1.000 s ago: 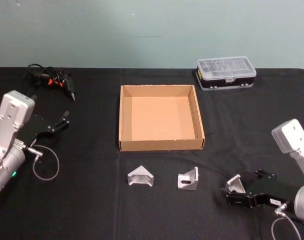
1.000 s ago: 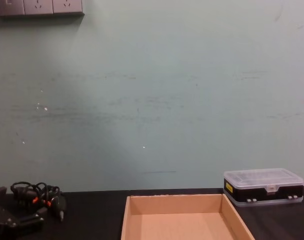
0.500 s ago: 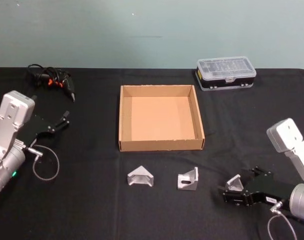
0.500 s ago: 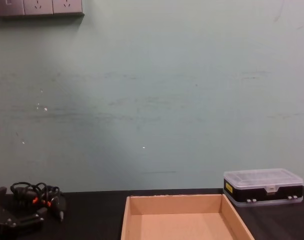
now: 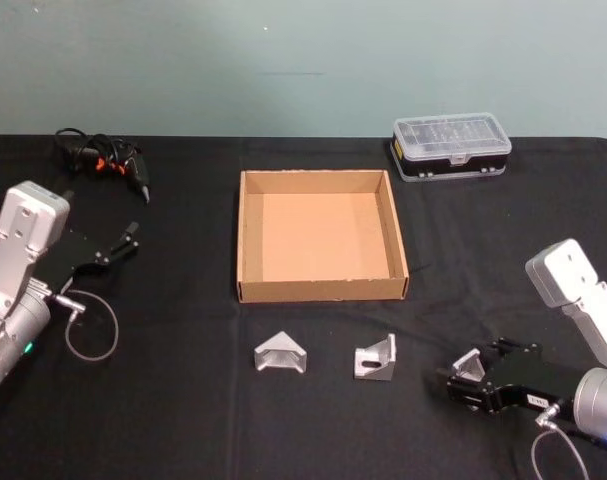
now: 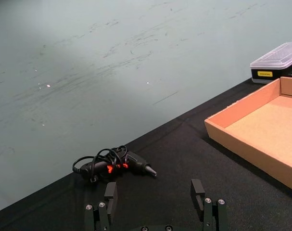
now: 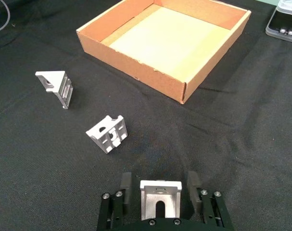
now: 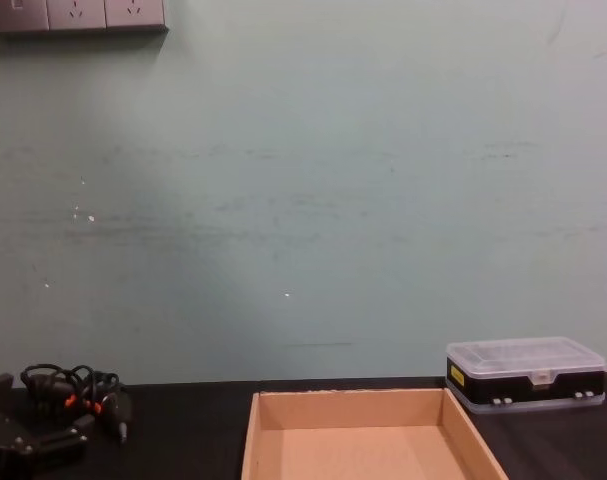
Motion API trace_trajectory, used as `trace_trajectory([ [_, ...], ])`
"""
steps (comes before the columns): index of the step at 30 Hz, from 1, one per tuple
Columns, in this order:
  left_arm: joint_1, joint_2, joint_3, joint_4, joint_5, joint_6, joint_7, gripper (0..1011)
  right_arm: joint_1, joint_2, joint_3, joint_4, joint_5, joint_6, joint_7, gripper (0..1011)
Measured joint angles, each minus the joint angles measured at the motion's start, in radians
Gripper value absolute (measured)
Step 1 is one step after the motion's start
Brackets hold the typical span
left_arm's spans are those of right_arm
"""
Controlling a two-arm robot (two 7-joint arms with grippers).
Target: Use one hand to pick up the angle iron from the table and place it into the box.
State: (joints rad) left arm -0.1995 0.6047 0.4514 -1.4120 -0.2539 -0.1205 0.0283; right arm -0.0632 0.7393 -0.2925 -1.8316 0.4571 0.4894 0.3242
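Three silver angle irons lie on the black table (image 5: pixel 183 420) in front of the tan box (image 5: pixel 323 291): one on the left (image 5: pixel 281 353), one in the middle (image 5: pixel 375 358), one on the right (image 5: pixel 468 365). My right gripper (image 5: pixel 461 376) sits low at the right one. In the right wrist view that angle iron (image 7: pixel 159 199) stands between the two black fingers (image 7: pixel 126 185) with a thin gap on each side. The box (image 7: pixel 136 72) is empty. My left gripper (image 5: pixel 123 243) rests open at the table's left side, its fingers (image 6: pixel 110 192) spread wide apart.
A black case with a clear lid (image 5: pixel 451 146) stands behind the box to the right. A black tool with a coiled cable and orange marks (image 5: pixel 103 160) lies at the back left. The other two irons (image 7: pixel 57 85) (image 7: pixel 107 134) lie between my right gripper and the box.
The right arm's silver wrist has shifted left and the gripper has edged slightly further around the right angle iron, which stays in place. The left arm has not moved.
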Motion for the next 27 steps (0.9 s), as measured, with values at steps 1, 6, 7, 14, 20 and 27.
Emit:
trace_trajectory([
  [1, 0.000, 0.000, 0.000, 0.000, 0.000, 0.000, 0.000, 1000, 0.000, -0.001, 0.001, 0.000, -0.001, 0.000, 0.001, 744],
  [6, 0.000, 0.000, 0.000, 0.000, 0.000, 0.000, 0.000, 1000, -0.001, -0.006, 0.004, 0.002, -0.011, 0.000, 0.006, 592],
  [7, 0.000, 0.000, 0.000, 0.000, 0.000, 0.000, 0.000, 1000, -0.002, -0.007, 0.005, 0.002, -0.013, 0.000, 0.007, 547],
  [14, 0.000, 0.000, 0.000, 0.000, 0.000, 0.000, 0.000, 1000, -0.010, -0.012, 0.011, 0.003, -0.026, -0.003, 0.011, 450],
  [20, 0.000, 0.000, 0.000, 0.000, 0.000, 0.000, 0.000, 1000, -0.024, -0.013, 0.031, -0.019, -0.036, -0.005, 0.007, 450],
  [27, 0.000, 0.000, 0.000, 0.000, 0.000, 0.000, 0.000, 1000, -0.016, -0.018, 0.060, -0.071, -0.048, -0.012, -0.003, 450],
])
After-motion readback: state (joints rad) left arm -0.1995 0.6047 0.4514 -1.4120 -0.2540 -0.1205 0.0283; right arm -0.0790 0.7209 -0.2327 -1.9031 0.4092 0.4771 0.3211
